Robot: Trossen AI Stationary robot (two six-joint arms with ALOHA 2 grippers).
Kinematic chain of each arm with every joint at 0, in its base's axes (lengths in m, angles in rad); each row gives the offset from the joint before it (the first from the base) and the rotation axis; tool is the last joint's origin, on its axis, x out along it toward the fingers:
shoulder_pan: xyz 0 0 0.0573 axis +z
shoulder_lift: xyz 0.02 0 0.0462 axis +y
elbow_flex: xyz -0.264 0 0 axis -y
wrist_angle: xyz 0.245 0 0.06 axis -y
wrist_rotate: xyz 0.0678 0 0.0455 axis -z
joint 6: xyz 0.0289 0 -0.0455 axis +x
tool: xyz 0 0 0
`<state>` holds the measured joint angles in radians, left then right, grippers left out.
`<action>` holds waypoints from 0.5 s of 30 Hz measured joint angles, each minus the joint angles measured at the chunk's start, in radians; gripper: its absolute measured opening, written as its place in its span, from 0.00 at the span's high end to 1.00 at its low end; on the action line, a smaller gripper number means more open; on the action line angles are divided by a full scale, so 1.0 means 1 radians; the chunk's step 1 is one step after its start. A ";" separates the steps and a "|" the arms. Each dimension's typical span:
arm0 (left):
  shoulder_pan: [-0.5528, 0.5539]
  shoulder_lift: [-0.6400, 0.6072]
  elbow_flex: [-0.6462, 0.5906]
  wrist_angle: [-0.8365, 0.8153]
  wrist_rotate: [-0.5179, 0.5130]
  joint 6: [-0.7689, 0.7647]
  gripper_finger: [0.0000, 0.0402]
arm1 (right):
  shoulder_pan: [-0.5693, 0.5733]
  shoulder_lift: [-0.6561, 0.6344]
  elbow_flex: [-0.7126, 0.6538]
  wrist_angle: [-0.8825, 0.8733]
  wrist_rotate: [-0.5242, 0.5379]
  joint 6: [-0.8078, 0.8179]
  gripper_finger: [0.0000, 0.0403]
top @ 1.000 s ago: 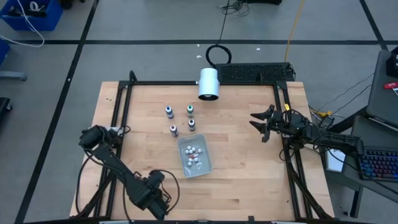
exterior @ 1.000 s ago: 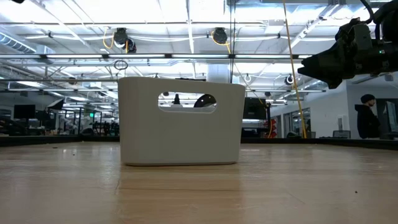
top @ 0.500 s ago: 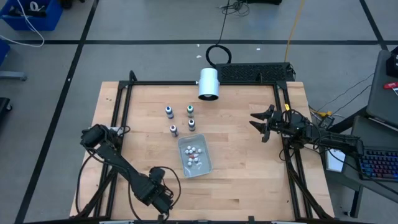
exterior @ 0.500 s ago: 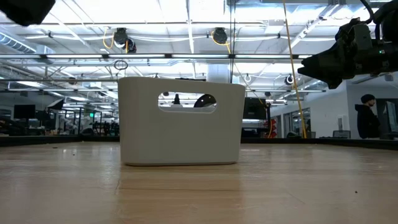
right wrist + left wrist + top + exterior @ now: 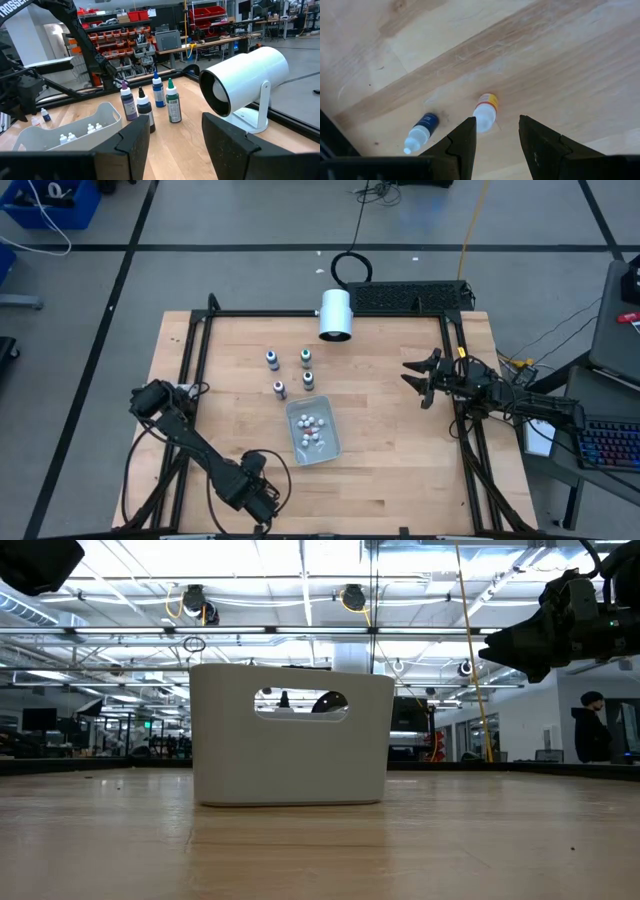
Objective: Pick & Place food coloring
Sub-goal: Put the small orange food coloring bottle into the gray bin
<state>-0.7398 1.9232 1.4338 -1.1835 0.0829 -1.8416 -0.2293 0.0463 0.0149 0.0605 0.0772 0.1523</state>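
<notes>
- Left gripper [image 5: 497, 127]: near-left corner, jaws apart and empty, poised over two small bottles [image 5: 485, 112] standing upright; probably lining up a pick.
- Food coloring [image 5: 279, 389]: four upright, clustered left of centre, just beyond the white bin [image 5: 290, 760], the likely destination.
- Right gripper [image 5: 418, 380]: right edge, released, waiting clear.

You are looking down on a table [image 5: 400, 470] with four food coloring bottles [image 5: 290, 372] standing in a loose cluster at its middle, toward the far side. Just in front of them a bin [image 5: 314, 432] is sitting, with small dropper bottles inside it. Behind the bottles, at the far edge, a lamp [image 5: 335, 315] is resting. The right gripper [image 5: 418, 378] is hanging over the right side, well apart from the bottles. The left gripper [image 5: 262, 502] is hovering at the near left edge, just above two small dropper bottles [image 5: 485, 112] standing on the wood.
</notes>
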 joint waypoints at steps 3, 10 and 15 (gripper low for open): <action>-0.001 0.000 0.000 0.000 -0.003 -0.004 0.62 | 0.000 0.000 0.000 0.000 0.000 0.000 0.58; -0.007 0.000 -0.001 0.000 -0.004 -0.021 0.62 | 0.000 0.000 0.000 0.000 0.000 0.000 0.58; -0.015 0.000 -0.001 0.000 -0.004 -0.042 0.62 | 0.000 0.000 0.000 0.000 0.000 0.000 0.58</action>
<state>-0.7551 1.9236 1.4330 -1.1839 0.0788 -1.8831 -0.2293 0.0463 0.0151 0.0605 0.0772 0.1524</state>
